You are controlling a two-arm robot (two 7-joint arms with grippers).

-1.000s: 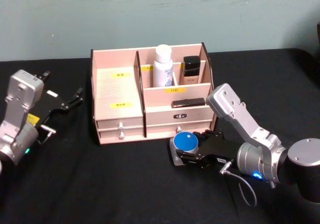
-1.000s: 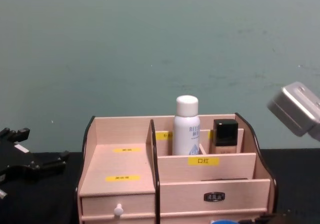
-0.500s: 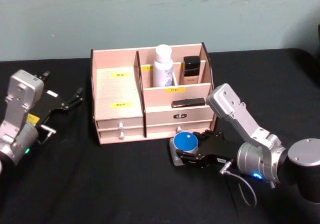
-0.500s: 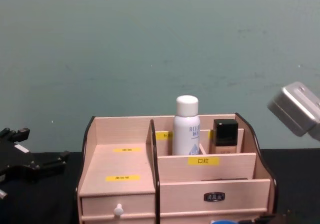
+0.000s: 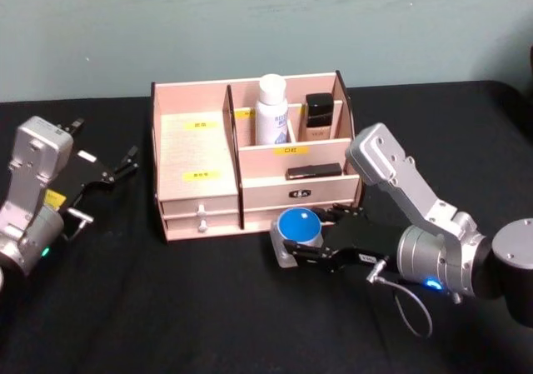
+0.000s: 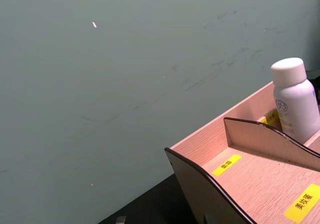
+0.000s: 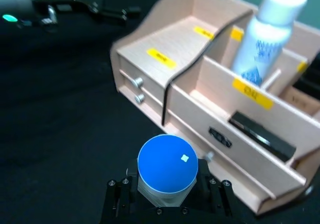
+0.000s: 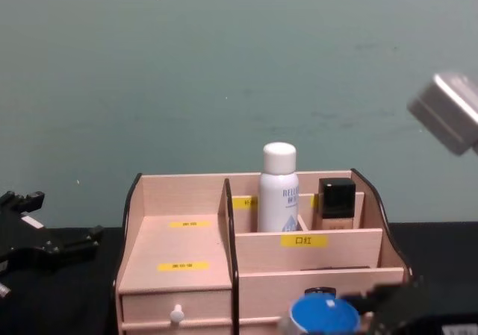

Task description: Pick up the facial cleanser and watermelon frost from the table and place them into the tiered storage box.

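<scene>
While black, table (image 5: 166, 307) before green wall (image 5: 250, 16)

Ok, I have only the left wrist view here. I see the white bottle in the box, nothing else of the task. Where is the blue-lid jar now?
Observer: The watermelon frost is between the fingers of the right gripper, in front of the tiered storage box, near its lower drawers.
Operator: Is the gripper closed on it?
Observer: Yes, the right wrist view shows both fingers pressed against the jar's sides, under the blue lid.
Operator: And is the facial cleanser alone in its row?
Observer: No. The facial cleanser stands upright in a rear compartment, and a black-capped bottle stands in the next one.
Operator: My arm, where is it?
Observer: The left gripper rests open on the table, apart from the box.
</scene>
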